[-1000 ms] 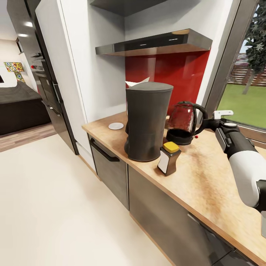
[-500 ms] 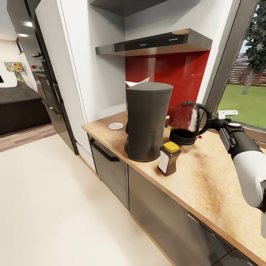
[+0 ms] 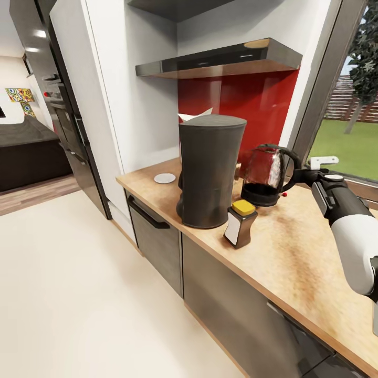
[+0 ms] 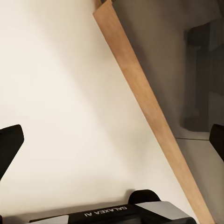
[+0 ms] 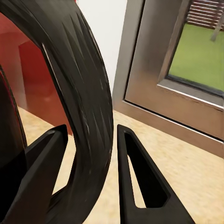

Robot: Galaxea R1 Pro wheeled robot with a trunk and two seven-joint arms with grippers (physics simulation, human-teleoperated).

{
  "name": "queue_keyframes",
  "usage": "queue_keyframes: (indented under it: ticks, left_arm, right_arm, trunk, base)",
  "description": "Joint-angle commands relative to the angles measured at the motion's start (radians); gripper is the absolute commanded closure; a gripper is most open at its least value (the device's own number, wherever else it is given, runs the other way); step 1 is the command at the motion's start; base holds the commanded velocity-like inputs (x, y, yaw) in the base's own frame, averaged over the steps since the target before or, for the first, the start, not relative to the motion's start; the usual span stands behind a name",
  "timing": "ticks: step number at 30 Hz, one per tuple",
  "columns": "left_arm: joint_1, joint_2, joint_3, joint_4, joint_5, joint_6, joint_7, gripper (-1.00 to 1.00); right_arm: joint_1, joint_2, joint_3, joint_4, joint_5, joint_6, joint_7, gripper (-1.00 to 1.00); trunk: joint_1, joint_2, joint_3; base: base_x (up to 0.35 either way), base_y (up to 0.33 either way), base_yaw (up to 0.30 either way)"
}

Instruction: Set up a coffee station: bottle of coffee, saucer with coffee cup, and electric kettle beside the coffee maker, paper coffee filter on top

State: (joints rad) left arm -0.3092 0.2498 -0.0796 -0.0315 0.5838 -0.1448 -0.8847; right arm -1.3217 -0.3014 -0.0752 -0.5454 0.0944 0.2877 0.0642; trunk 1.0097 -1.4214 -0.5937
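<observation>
Behind coffee maker (image 3: 210, 170): paper coffee filter (image 3: 195, 115) tip visible, rest hidden.

The kitchen countertop (image 3: 294, 252), light-brown wood over grey drawer fronts, carries the coffee maker (image 3: 210, 170), the bottle of coffee (image 3: 240, 223) just beside it, the electric kettle (image 3: 265, 174) behind, and the saucer (image 3: 165, 178) near the wall.

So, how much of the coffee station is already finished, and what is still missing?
Done: the coffee maker stands on the countertop, the bottle of coffee beside it, and a paper coffee filter peeks out over its top. In hand: the right gripper has its fingers around the handle of the electric kettle, which sits next to the maker. Left: the saucer lies empty, apart from the maker; it needs the cup.
</observation>
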Motion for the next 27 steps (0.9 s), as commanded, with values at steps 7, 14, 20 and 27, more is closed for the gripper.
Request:
queue_keyframes:
  ticks: [7,14,20,27]
  left_arm:
    - [-0.001,0.000,-0.009,0.000,0.005,-0.007,-0.001,-1.00]
    - [-0.001,0.000,-0.009,-0.001,0.005,-0.007,-0.001,-1.00]
    - [-0.001,0.000,-0.008,-0.001,0.005,-0.007,-0.001,-1.00]
    - [-0.001,0.000,-0.008,-0.001,0.005,-0.007,-0.001,-1.00]
  right_arm:
    - [-0.001,0.001,-0.006,-0.002,0.011,0.005,0.006,1.00]
    - [-0.001,0.001,-0.006,-0.002,0.011,0.005,0.006,1.00]
    - [-0.001,0.001,-0.006,-0.002,0.011,0.005,0.006,1.00]
    - [-0.001,0.001,-0.006,-0.002,0.011,0.005,0.005,1.00]
  trunk:
    - [0.011,-0.022,-0.010]
    - [0.023,-0.043,-0.020]
    - [0.031,-0.057,-0.026]
    - [0.046,-0.085,-0.038]
  base:
    - [0.000,0.000,0.000]
    - [0.000,0.000,0.000]
    - [0.000,0.000,0.000]
    - [0.000,0.000,0.000]
